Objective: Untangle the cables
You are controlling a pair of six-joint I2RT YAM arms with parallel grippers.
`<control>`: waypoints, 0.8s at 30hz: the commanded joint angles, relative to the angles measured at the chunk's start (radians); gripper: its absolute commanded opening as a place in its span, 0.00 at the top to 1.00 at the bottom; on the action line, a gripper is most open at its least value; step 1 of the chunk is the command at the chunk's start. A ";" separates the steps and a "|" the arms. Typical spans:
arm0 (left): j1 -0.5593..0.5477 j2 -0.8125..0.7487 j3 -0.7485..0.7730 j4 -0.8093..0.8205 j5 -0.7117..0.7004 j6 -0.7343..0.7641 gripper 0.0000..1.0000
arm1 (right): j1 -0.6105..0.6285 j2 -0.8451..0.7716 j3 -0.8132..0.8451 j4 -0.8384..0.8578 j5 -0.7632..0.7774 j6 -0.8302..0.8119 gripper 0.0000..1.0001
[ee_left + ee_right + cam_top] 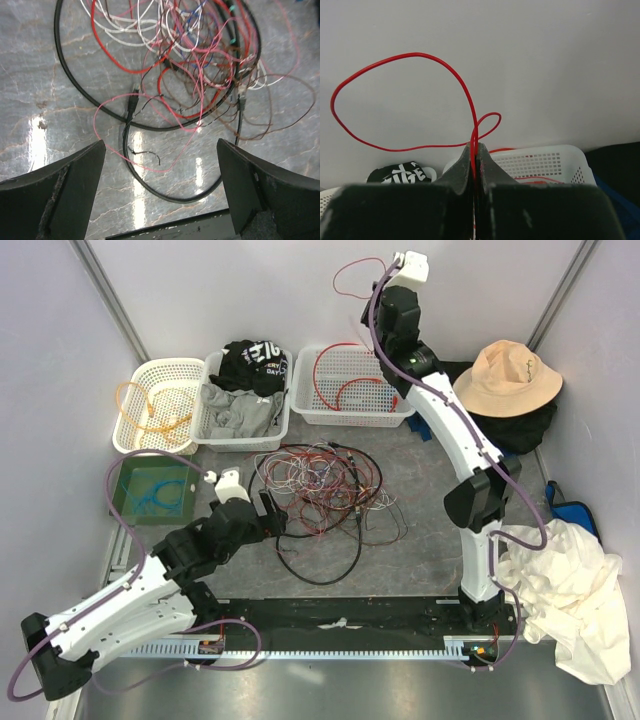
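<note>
the top view alone gives the whole layout: the tangled cables (320, 480) lie in a heap on the grey worktop (420, 540) at mid-frame. the heap spreads wider across than up and down, and a black loop (318, 582) sags toward the lower edge.

the left wrist view shows the left tool (160, 145) released, its fingers wide apart above the near edge of the heap. between them lies a plug-ended cable (132, 105), black, its plug pointing toward the top of the frame.

only the right wrist view makes plain that the right tool (475, 150) is clenched on a single red cable (415, 54). it rises straight up from the closed fingers and curls in a big loop to the upper left, against the pale wall (545, 60). low in that frame sit a white basket (555, 157) and a black garment (400, 175) with white lettering too partial to read for sure.
</note>
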 commanded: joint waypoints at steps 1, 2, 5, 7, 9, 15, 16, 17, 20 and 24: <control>0.004 0.006 -0.030 0.034 0.011 -0.034 0.00 | -0.035 0.063 0.036 0.102 -0.086 0.062 1.00; 0.002 0.007 -0.034 0.037 0.008 -0.031 0.00 | -0.045 0.109 0.045 0.108 -0.095 0.075 1.00; 0.002 0.006 -0.043 0.040 0.000 -0.028 0.00 | -0.068 0.201 0.091 0.117 -0.115 0.090 1.00; 0.002 0.009 -0.044 0.040 0.000 -0.028 0.00 | -0.075 0.236 0.102 0.119 -0.127 0.107 1.00; 0.002 0.013 -0.042 0.049 0.000 -0.020 0.00 | -0.079 0.260 0.061 0.127 -0.133 0.121 1.00; 0.002 0.043 -0.037 0.066 -0.002 -0.046 0.00 | -0.060 0.238 -0.073 0.167 -0.092 0.073 0.22; 0.002 0.044 -0.037 0.066 0.000 -0.051 0.00 | -0.048 0.231 -0.074 0.162 -0.069 0.049 0.16; 0.004 0.046 -0.036 0.067 0.000 -0.062 0.00 | -0.043 0.206 -0.099 0.160 -0.035 0.044 0.09; 0.002 0.040 -0.034 0.066 0.002 -0.085 0.00 | -0.028 0.111 -0.206 0.136 -0.018 0.056 0.03; 0.002 0.027 -0.030 0.067 0.017 -0.106 0.00 | 0.013 -0.050 -0.402 0.134 -0.009 0.095 0.02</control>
